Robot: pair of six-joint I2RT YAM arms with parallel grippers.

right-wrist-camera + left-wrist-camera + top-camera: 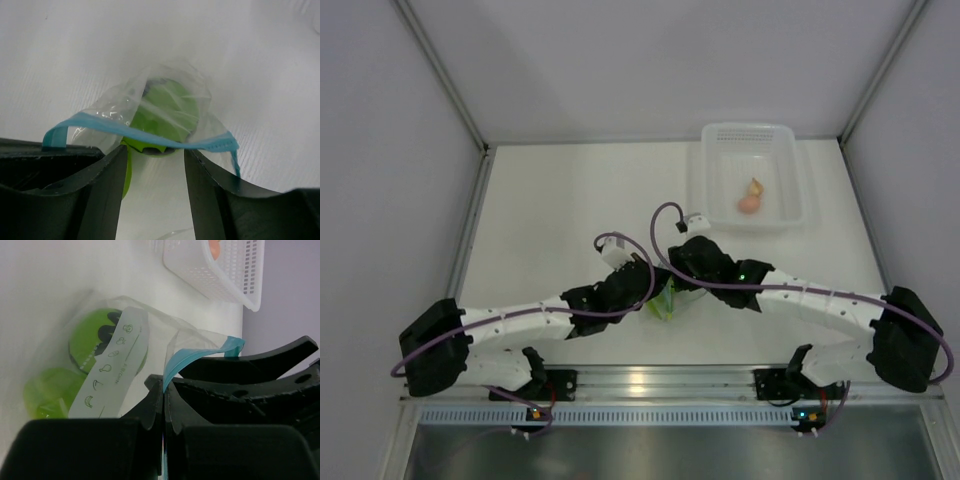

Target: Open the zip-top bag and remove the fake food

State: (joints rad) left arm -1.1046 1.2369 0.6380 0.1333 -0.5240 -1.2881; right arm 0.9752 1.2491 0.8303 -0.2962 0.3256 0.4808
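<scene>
**A:** Top view?
**B:** The zip-top bag [663, 302] is held up near the middle of the table. A peach piece [750, 203] lies in the basket [790, 170] at the far right corner.
**A:** Left wrist?
**B:** My left gripper [164, 402] pinches the blue zip strip [172, 367]. The green ball [95, 337] and lime oval [50, 392] are inside the bag.
**A:** Right wrist?
**B:** My right gripper [155, 152] stands with its jaws apart, the strip stretched across them.

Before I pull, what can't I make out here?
- Top view: zip-top bag nearly all hidden under the left gripper and right gripper.
- Left wrist view: basket cut off by the top edge, contents mostly unseen.
- Right wrist view: unclear whether the right gripper's fingers touch the zip strip.
</scene>
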